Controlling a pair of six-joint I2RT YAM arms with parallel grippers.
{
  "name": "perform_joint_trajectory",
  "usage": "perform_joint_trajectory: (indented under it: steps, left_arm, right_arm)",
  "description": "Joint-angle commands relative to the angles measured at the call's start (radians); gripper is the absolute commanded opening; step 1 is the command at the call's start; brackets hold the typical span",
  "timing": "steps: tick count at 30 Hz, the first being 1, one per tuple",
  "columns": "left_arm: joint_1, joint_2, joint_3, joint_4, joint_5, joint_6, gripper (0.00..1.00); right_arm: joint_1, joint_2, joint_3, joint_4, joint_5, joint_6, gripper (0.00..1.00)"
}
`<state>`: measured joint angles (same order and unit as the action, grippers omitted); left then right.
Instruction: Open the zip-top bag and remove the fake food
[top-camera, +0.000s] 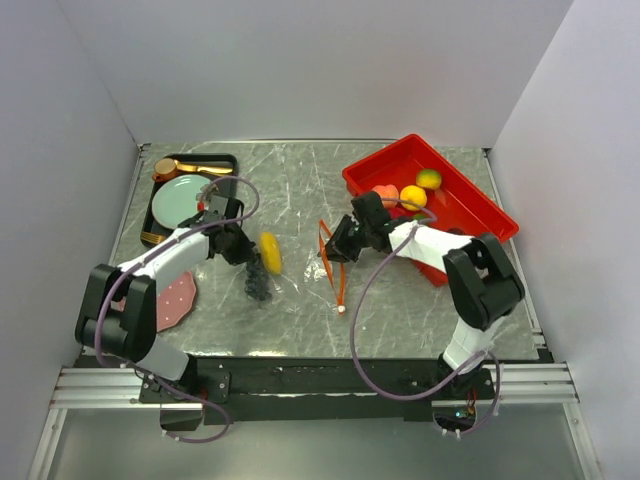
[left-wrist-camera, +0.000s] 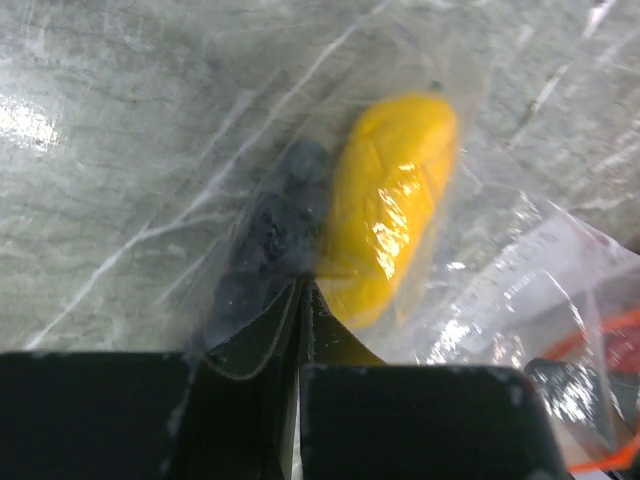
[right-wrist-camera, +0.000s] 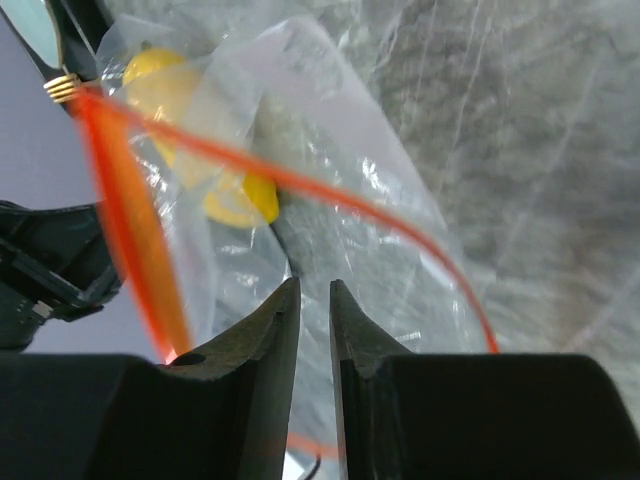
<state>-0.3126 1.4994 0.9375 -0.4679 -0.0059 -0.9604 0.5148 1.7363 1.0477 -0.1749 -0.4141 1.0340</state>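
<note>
Zip-top bag (right-wrist-camera: 330, 130) mouth faces right gripper (right-wrist-camera: 315, 290), jaws narrow, grip unclear; fake food (left-wrist-camera: 395, 200) nearer left gripper (left-wrist-camera: 302, 290), pinched on bag bottom.

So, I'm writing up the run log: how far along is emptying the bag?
Done: the zip-top bag has its orange zip strip gaping open, and several pieces of fake food lie in the red tray. In hand: the left gripper pinches the bag's film. Left: a yellow piece and a dark purple piece remain inside the bag.
</note>
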Motion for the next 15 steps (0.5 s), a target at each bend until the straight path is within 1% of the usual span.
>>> perform_joint_trajectory:
  steps: [1, 5, 6, 9, 12, 15]
  left_arm:
    - [0.003, 0.038, 0.018, 0.07, -0.003, -0.011, 0.05]
    - [0.004, 0.068, 0.007, 0.098, -0.002, -0.003, 0.03]
    - [0.004, 0.079, 0.006, 0.101, -0.002, -0.001, 0.01]
    - [0.001, 0.091, 0.003, 0.106, -0.002, 0.008, 0.01]
    - [-0.005, 0.104, 0.012, 0.083, -0.009, 0.018, 0.01]
    - [-0.025, 0.116, 0.026, 0.055, -0.037, 0.029, 0.01]
  right_arm:
    - [0.013, 0.063, 0.008, 0.152, -0.069, 0.073, 0.25]
    - [0.027, 0.109, 0.008, 0.182, -0.09, 0.089, 0.26]
    - [0.031, 0.115, 0.009, 0.213, -0.094, 0.095, 0.26]
    - [0.047, 0.147, 0.021, 0.23, -0.109, 0.106, 0.27]
    - [0.063, 0.18, 0.02, 0.291, -0.14, 0.136, 0.27]
    - [0.088, 0.212, 0.034, 0.307, -0.147, 0.147, 0.27]
